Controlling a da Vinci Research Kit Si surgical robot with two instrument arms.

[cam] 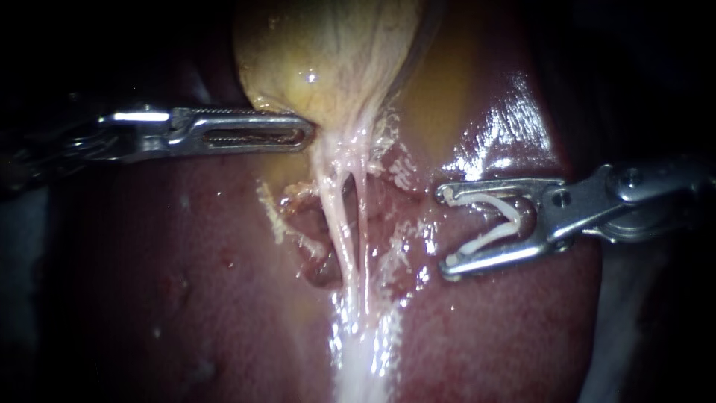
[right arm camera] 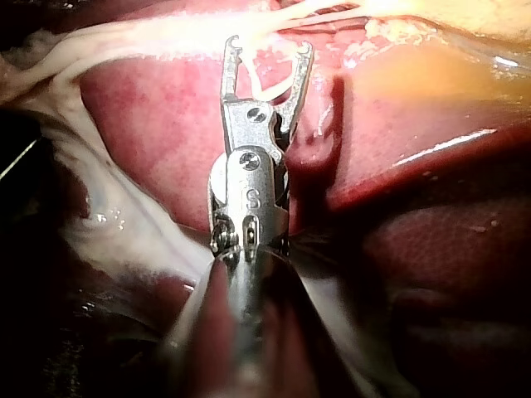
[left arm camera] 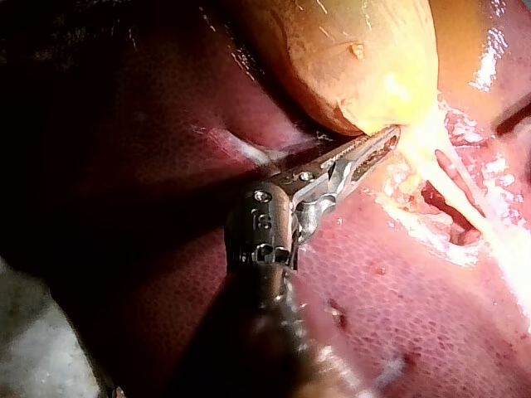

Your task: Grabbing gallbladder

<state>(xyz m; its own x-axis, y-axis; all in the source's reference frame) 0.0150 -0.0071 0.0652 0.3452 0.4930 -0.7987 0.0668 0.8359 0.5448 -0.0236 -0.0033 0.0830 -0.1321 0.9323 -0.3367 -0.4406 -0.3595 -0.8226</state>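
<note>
Here, in the endoscope view, the left instrument point(cam: 304, 133) lies level across the liver point(cam: 186, 298), to the left of the gallbladder point(cam: 328, 52). Its slotted claw is clenched, the two halves lying together. The tip touches the gallbladder's lower left edge, where the yellow sac narrows. The left wrist view shows the same tip tucked just under the gallbladder's narrow end. The gallbladder itself, yellow and glistening, sits at the top centre, bedded on the liver. Below the gallbladder, two pale tubes point(cam: 335, 220) run down side by side from its narrow end, with a slit between them, and merge into a white band of tissue. To the right of and below the gallbladder, well apart from it, the right instrument point(cam: 446, 231) has its claw spread wide, grasping a white V-shaped clip point(cam: 485, 200) seated between its two halves. The claw's tips point toward the tubes and stand apart from them.
</note>
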